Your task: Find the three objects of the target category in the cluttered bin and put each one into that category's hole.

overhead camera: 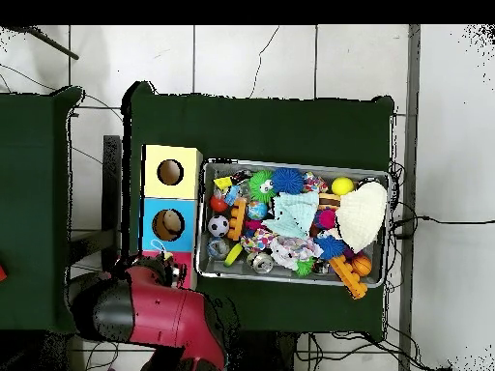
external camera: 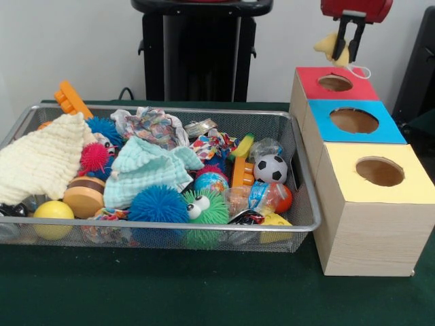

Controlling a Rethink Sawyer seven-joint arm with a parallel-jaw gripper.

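So your arm had the gripper (external camera: 350,49) hanging just above the red-topped box (external camera: 319,83), its fingers pinched shut on a small yellow toy (external camera: 332,45) with a white loop trailing below it, and that position made sense to me: the toy sat nearly over the round hole (external camera: 335,83), a little toward nine o'clock of it, so a release would likely have dropped it in or close to the rim. You had three boxes in a row, red at the far end, then the blue-topped box (external camera: 380,133), then the yellow-topped box (external camera: 414,192) nearest the camera, one hole each, and they stood touching the wire bin (external camera: 307,193) at its three o'clock side, I'd judge to keep each carry short. From overhead the arm (overhead camera: 145,309) covered most of the red box, so only part of its lid showed there. Inside the bin I counted two cloths, a cream cloth (external camera: 41,159) at nine o'clock and a pale green cloth (external camera: 144,168) in the middle, one soccer ball (external camera: 270,168) at three o'clock, one yellow ball (external camera: 54,212) at seven o'clock, and one blue spiky ball (external camera: 158,204) at six o'clock beside one green spiky toy (external camera: 207,207) with eyes. Which other pieces belonged to your target group I couldn't tell.
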